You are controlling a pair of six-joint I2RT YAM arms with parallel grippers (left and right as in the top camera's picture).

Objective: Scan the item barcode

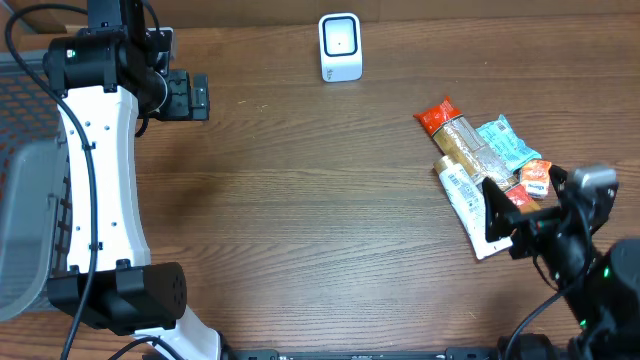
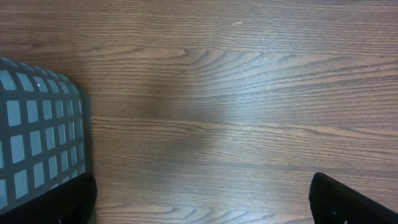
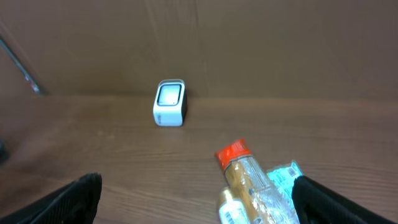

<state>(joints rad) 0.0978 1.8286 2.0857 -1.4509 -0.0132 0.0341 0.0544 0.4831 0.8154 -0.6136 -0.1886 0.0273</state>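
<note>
On the grained wood table (image 1: 300,200), crinkly plastic packets (image 1: 480,160) lie overlapping.

Checkout-like bench: barcode scanner (image 1: 340,46), snack packets (image 1: 475,150), mesh basket (image 1: 25,200).

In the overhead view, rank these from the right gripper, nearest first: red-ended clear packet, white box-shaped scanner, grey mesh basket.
1. Red-ended clear packet, just beyond the right gripper.
2. White box-shaped scanner, at the far edge, middle.
3. Grey mesh basket, at the far left.

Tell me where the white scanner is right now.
Overhead, the white scanner stands centrally at the table's far edge, up and left of the snack packets.
</note>
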